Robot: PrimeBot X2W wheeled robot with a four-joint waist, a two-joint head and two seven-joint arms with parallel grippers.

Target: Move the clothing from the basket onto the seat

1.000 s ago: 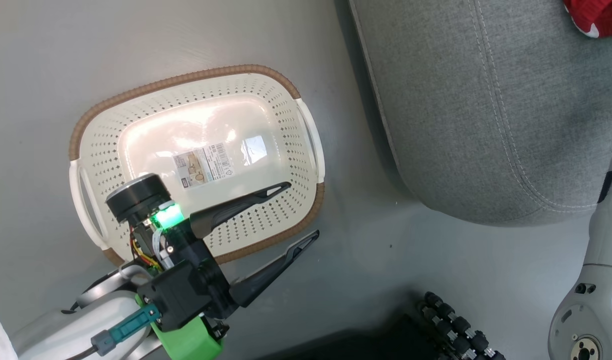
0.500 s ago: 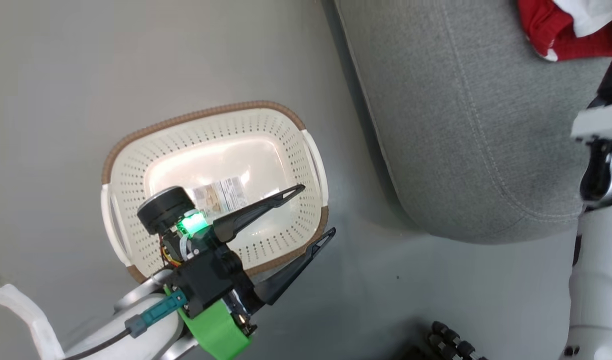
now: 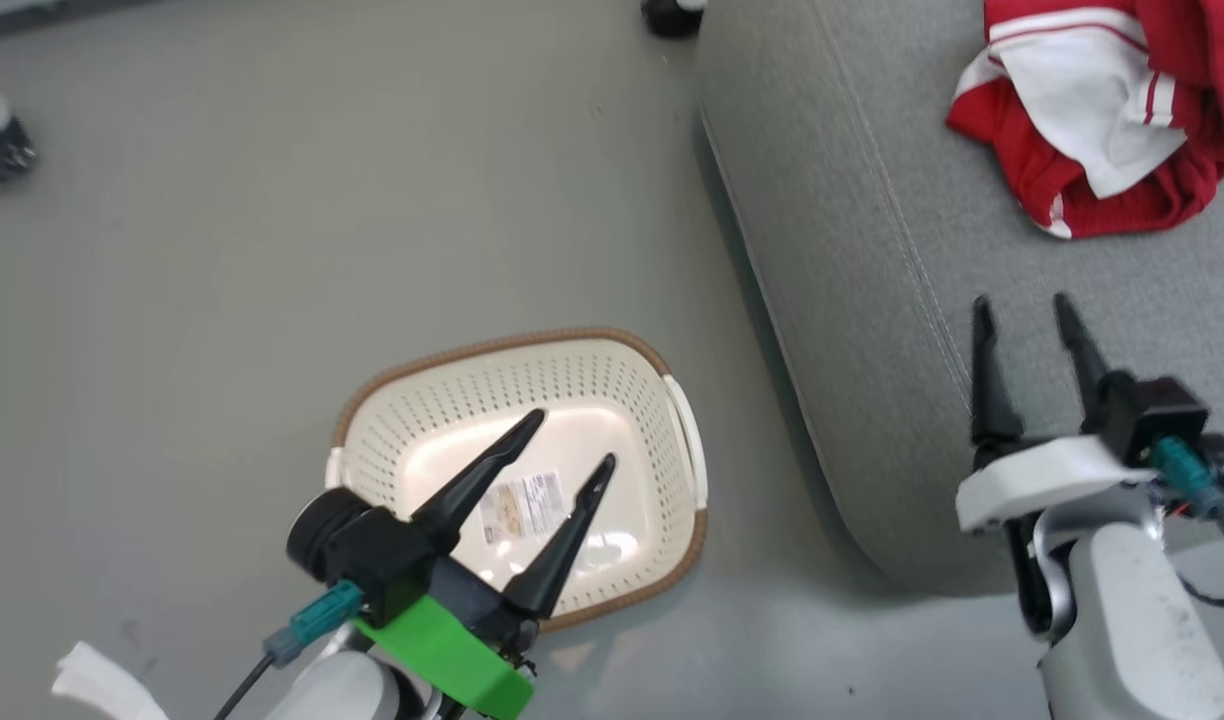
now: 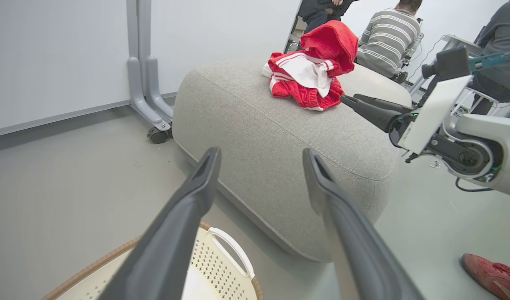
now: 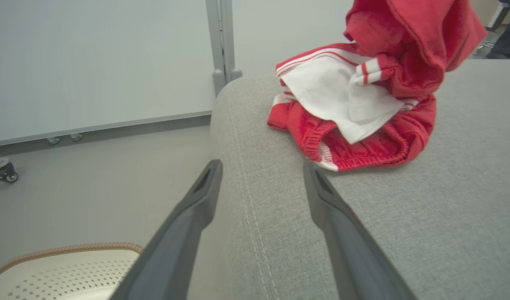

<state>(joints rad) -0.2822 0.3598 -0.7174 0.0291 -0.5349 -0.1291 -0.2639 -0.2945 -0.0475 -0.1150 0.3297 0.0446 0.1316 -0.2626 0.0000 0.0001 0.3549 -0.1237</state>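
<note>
I count one basket point(image 3: 492, 345), one seat point(image 3: 852, 330), one red-and-white heap of clothing point(image 3: 1092, 120) on the seat's top, garments I can't separate, and two grippers: the left gripper point(image 3: 572, 438) and the right gripper point(image 3: 1021, 303).

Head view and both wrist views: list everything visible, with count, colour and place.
clothing: one heap, red and white, on the seat's top.
seat: one, light grey, right of the basket.
basket: one, cream-white with brown rim, on the floor.
paper label: one, whitish, on the basket's bottom.
wheeled stand: one, grey, beyond the seat.
people: at least two, one in a striped top, beyond the seat.
shoe: one, red, on the floor.
left gripper: one, dark fingers, open above the basket.
right gripper: one, dark fingers, open over the seat's edge.
</note>
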